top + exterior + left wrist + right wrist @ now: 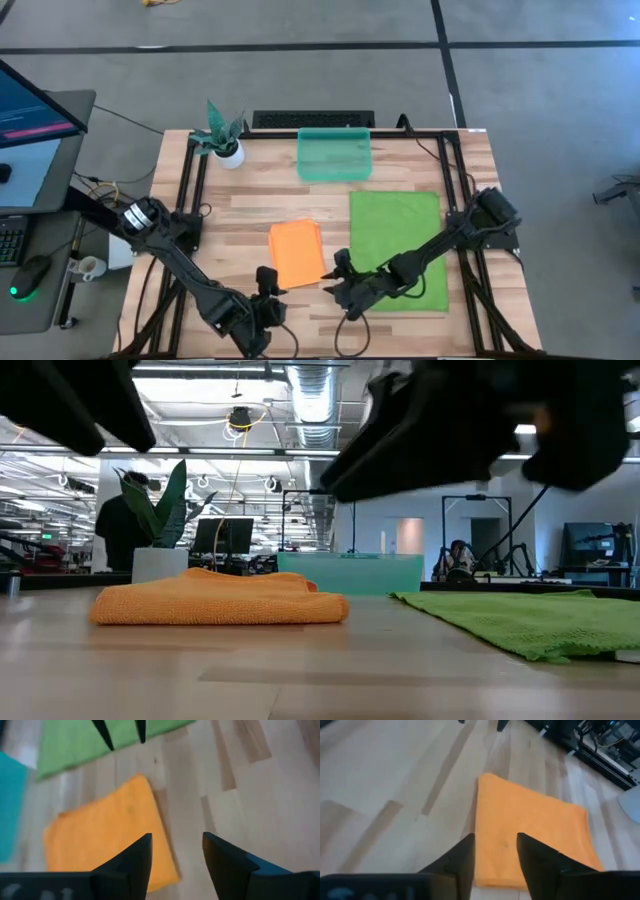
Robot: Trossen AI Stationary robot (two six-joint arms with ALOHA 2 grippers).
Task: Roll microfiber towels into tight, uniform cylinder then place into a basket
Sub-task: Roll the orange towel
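Looking down at your desk [250,205], you had two towels and one basket. One orange towel [296,253] lay flat near the middle. One bigger green towel [395,240] lay flat just beside it, and they did not touch. The teal basket [334,154] sat at the far edge, well apart from the orange towel. One little plant [222,135] in a white pot stood next to the basket. Your left gripper [266,277] hung near the orange towel's front corner with its two fingers [135,860] apart, holding nothing. Your right gripper [339,272] hung between both towels, fingers [462,857] apart too, holding nothing.
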